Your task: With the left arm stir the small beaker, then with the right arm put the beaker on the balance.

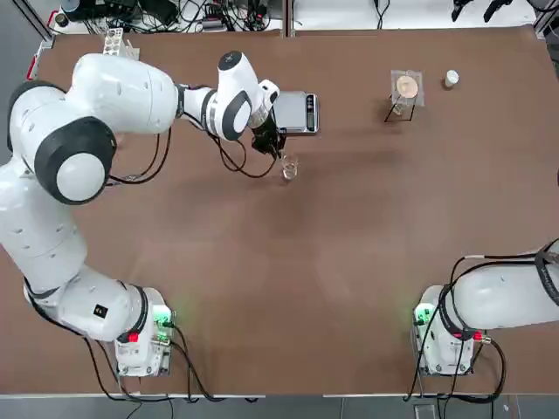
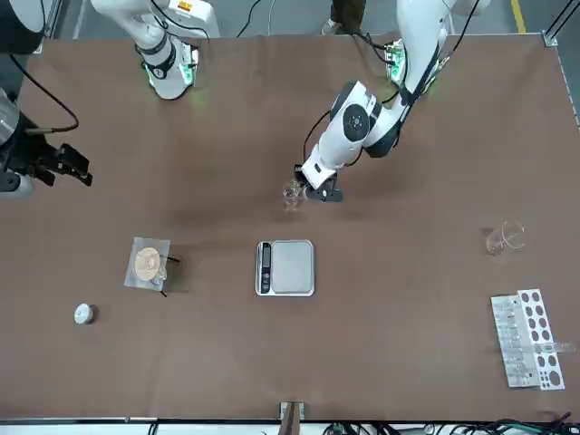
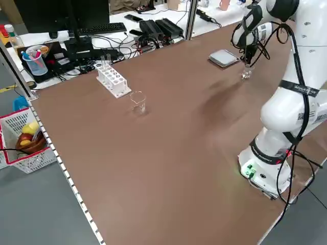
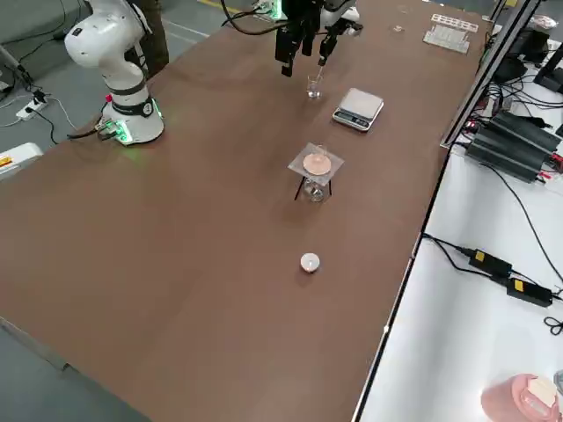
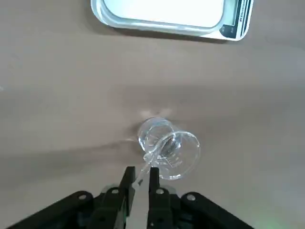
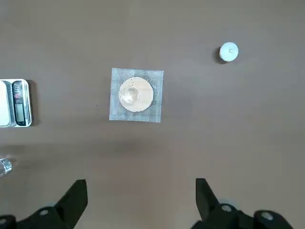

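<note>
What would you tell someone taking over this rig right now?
Left gripper: over the small beaker, fingers narrowed on a thin glass rod whose tip sits in the beaker.
Right gripper: open, empty, parked far from the beaker.
Beaker stands on the table just in front of the scale, apart from it; scale plate bare.
Done: rod in beaker. Whether stirring is finished can't be told.
Left: finish stirring if needed, then right arm sets beaker on scale.

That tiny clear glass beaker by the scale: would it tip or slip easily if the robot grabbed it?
Probably yes. The tiny clear glass beaker looks thin-walled and light, so a nudge could slide or topple it. Smooth glass likely slips between hard fingers. The thin clear glass rod in it, pinched by the left gripper, could lever it over.
</note>
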`<state>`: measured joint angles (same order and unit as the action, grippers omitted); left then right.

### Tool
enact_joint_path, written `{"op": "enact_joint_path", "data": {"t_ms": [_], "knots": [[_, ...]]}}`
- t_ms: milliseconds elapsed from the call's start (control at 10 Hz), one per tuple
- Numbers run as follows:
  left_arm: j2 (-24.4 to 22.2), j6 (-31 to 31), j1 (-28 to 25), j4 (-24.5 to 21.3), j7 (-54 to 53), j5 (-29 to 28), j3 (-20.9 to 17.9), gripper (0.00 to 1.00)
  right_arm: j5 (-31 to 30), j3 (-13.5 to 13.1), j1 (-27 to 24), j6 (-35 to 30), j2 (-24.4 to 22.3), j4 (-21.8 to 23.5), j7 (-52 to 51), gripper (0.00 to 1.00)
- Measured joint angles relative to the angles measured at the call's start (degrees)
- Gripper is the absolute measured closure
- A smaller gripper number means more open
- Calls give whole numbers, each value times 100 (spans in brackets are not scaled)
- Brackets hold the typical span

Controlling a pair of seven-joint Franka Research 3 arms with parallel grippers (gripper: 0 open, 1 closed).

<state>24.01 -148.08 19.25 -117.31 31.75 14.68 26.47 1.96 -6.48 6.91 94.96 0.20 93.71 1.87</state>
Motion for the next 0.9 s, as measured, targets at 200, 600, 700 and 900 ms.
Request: {"op": "enact_joint_path", "data": {"t_ms": [200, 600, 700, 900], "knots": [[0, -6, -1, 23, 0, 0, 0, 81, 0, 0, 0, -6, 0, 0, 0, 0], [0, -17, 6, 64, 0, 0, 0, 81, 0, 1, 0, -41, 0, 0, 0, 0], [0, -18, 7, 87, 0, 0, 0, 81, 0, 3, 1, -42, 0, 0, 0, 0], [0, -18, 6, 135, 0, -37, -7, 81, 0, 3, 1, -42, 0, 0, 0, 0]]}}
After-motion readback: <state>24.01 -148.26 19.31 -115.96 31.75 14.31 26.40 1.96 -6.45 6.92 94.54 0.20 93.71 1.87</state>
